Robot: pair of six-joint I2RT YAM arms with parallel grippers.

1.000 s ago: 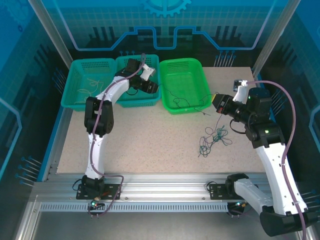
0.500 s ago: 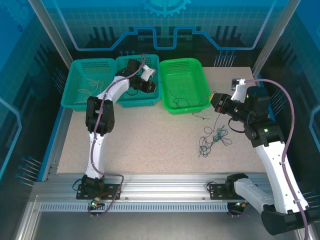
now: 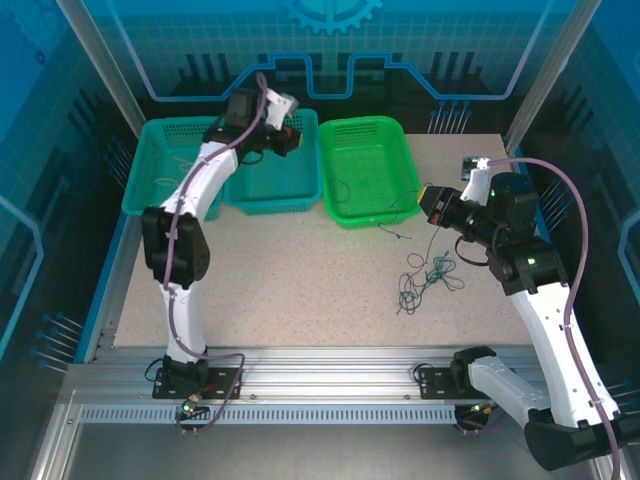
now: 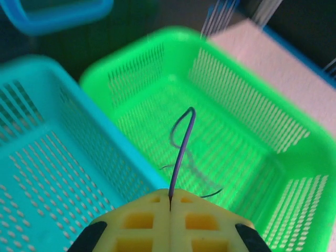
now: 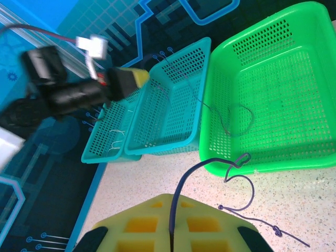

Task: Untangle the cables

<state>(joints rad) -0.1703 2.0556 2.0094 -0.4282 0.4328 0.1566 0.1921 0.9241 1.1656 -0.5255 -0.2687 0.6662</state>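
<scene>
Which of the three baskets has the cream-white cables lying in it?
The leftmost teal basket, the one farthest from the green basket. Cream-white cables lie on its floor, while the green basket holds a dark cable instead.

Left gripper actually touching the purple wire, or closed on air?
Touching. Left wrist view: the left gripper is shut on the purple wire, which rises from the pad seam.

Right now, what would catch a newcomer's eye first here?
The bright green perforated plastic basket at the table's far middle stands out, beside two teal baskets on its left. A tangle of thin dark cables lies on the speckled tabletop right of centre. The left gripper and right gripper each pinch a thin purplish wire.
</scene>
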